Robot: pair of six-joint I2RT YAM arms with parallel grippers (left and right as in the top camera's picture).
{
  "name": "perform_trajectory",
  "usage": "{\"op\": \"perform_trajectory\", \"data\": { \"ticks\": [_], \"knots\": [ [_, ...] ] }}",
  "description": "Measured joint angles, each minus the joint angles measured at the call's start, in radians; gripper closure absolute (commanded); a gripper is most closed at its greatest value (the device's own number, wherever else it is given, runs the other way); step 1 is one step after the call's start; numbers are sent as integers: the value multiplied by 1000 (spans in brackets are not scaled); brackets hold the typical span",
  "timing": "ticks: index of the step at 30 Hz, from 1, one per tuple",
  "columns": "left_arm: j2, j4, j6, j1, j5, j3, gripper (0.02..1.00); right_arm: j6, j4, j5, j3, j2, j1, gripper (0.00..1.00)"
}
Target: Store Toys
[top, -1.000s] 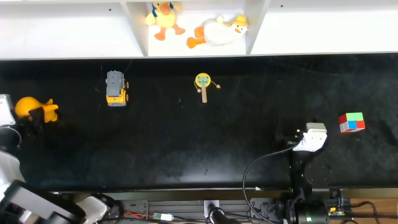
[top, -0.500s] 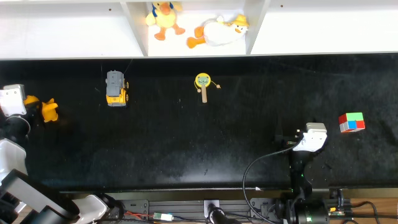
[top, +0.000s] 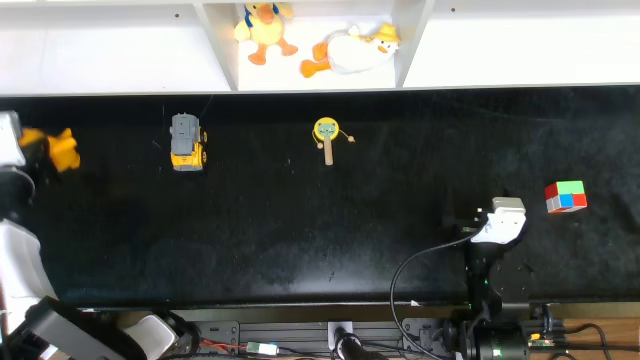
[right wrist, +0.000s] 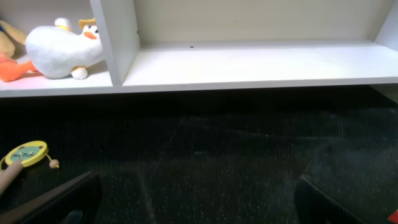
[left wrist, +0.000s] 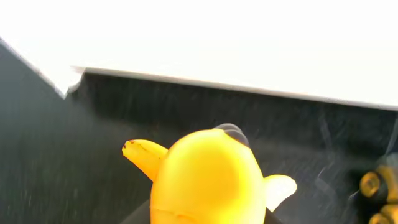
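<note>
My left gripper [top: 38, 150] is at the far left of the black table, lifted and shut on a round yellow toy [top: 62, 149] with small flippers [left wrist: 205, 177]. A yellow and grey toy truck [top: 186, 141] stands to its right, its wheel at the left wrist view's edge [left wrist: 376, 186]. A small rattle drum [top: 327, 133] [right wrist: 25, 154] lies mid-table. A coloured cube [top: 565, 196] sits at the far right. My right gripper [top: 497, 222] [right wrist: 196, 211] is raised over the right side of the table, open and holding nothing.
A white shelf [top: 110, 55] [right wrist: 249, 65] runs along the table's back edge. Its middle compartment holds a yellow plush duck [top: 262, 25] and a white plush duck [top: 350, 50] [right wrist: 59, 53]. The right compartment [right wrist: 261, 62] is bare.
My left gripper has risen with the yellow toy and carried it up the top view toward the shelf. The right arm has stayed still.
</note>
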Motion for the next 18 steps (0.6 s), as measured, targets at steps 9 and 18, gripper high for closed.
{"op": "perform_trajectory", "data": {
  "ticks": [9,18],
  "knots": [
    [135,2,-71,-125,6,249,849,0,0,0,0,0,0,7],
    [290,29,-140,-180,5,321,838,0,0,0,0,0,0,5]
  ]
}}
